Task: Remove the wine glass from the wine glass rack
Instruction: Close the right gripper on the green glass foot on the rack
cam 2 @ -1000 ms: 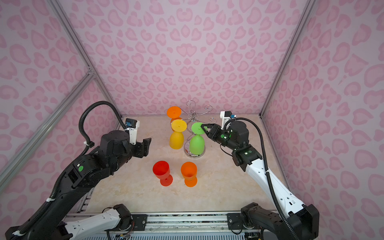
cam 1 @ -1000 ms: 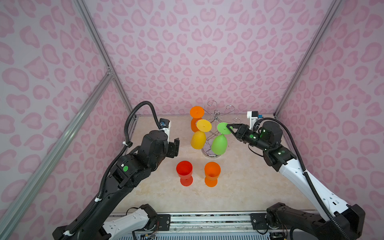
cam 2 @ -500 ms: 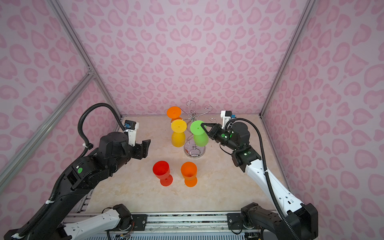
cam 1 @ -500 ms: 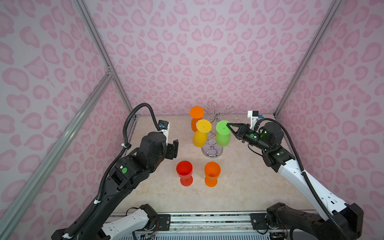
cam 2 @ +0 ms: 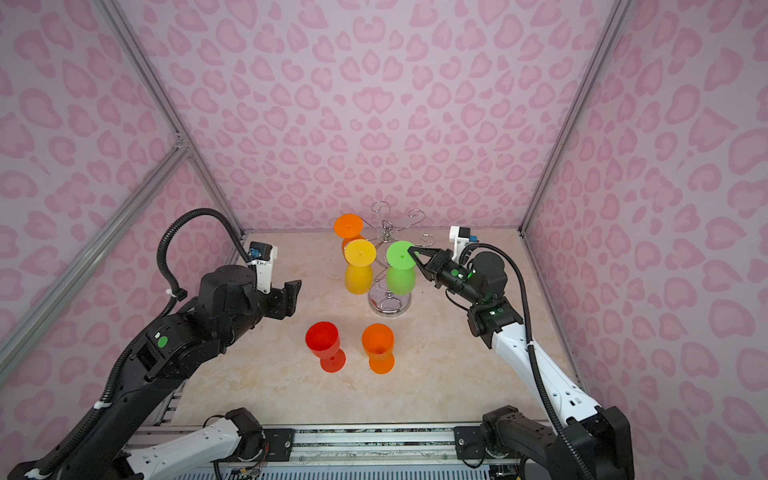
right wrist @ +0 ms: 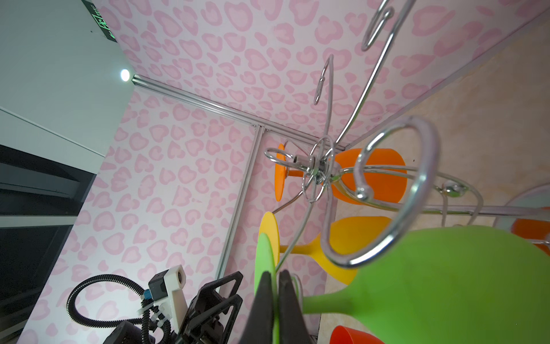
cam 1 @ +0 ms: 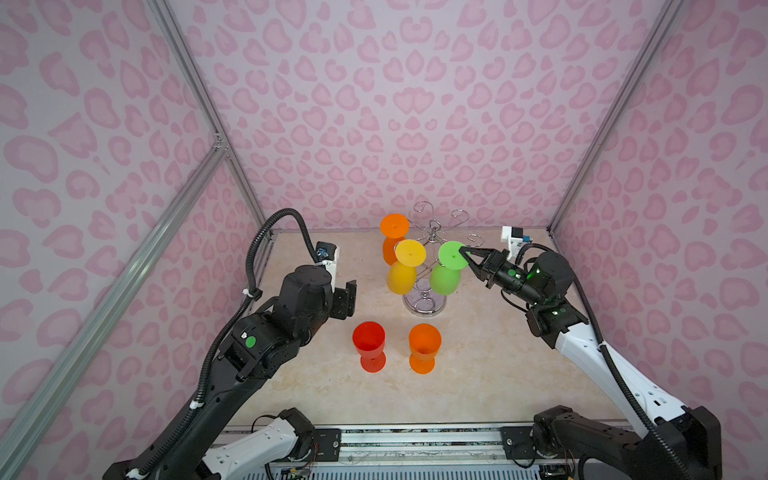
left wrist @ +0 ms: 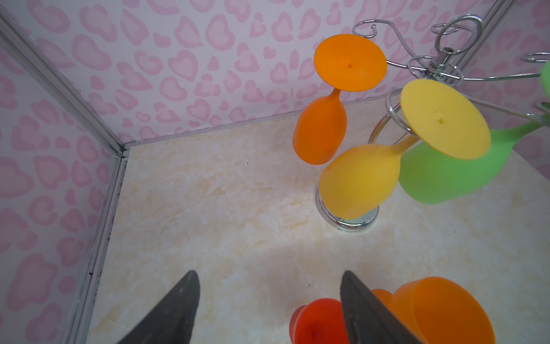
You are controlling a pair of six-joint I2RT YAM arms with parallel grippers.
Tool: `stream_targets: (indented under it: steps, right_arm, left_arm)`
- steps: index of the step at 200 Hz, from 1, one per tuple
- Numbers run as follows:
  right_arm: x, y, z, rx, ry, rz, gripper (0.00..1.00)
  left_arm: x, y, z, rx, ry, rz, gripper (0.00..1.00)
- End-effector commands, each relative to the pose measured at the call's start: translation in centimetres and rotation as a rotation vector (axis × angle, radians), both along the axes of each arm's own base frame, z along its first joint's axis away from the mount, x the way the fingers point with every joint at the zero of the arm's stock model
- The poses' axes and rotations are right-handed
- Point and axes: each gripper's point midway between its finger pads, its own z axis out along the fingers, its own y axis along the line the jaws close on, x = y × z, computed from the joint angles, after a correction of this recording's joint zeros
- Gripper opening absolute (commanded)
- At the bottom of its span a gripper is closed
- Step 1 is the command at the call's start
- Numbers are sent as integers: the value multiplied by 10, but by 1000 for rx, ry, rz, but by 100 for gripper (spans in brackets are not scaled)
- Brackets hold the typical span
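The wine glass rack (cam 1: 434,226) (cam 2: 388,230), a chrome wire stand, is at the back centre. A green wine glass (cam 1: 444,278) (cam 2: 400,278) (right wrist: 446,283) hangs upside down from one of its arms, a wire loop still round the stem by the foot. My right gripper (cam 1: 463,251) (cam 2: 411,250) (right wrist: 276,272) is shut on the edge of the green foot disc. My left gripper (cam 1: 347,297) (cam 2: 291,297) (left wrist: 269,274) hangs open over bare table left of the rack, holding nothing.
A yellow glass (cam 1: 402,276) and an orange glass (cam 1: 392,232) also hang from the rack, close beside the green one. A red glass (cam 1: 369,343) and an orange glass (cam 1: 424,345) stand upright on the table in front. Pink walls enclose the table.
My right gripper has shut on the green foot disc. The green bowl still hangs to the right of the rack's centre. The left arm has barely moved.
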Motion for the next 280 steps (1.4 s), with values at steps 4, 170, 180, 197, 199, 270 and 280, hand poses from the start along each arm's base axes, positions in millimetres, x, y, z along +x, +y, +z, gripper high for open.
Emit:
stream_targets:
  steps: [4, 170, 180, 197, 199, 270, 280]
  right_arm:
    - [-5, -2, 18, 43, -51, 13, 0]
    - [-27, 29, 26, 29, -57, 138, 0]
    - [-27, 31, 26, 28, -57, 141, 0]
    - [-25, 34, 26, 28, -55, 141, 0]
    - [-24, 34, 27, 28, -56, 141, 0]
    - [-10, 45, 18, -37, 1, 114, 0]
    - [-8, 46, 16, -40, 12, 109, 0]
  left_arm:
    - [3, -3, 3, -22, -14, -3, 76]
    - [5, -5, 2, -30, -10, -13, 76]
    - [5, -5, 3, -32, -11, -15, 76]
    - [5, -5, 3, -31, -13, -16, 76]
    - [5, -5, 4, -31, -14, -17, 76]
    - [4, -3, 2, -26, -12, -13, 76]
    - [4, -2, 2, -27, -12, -13, 76]
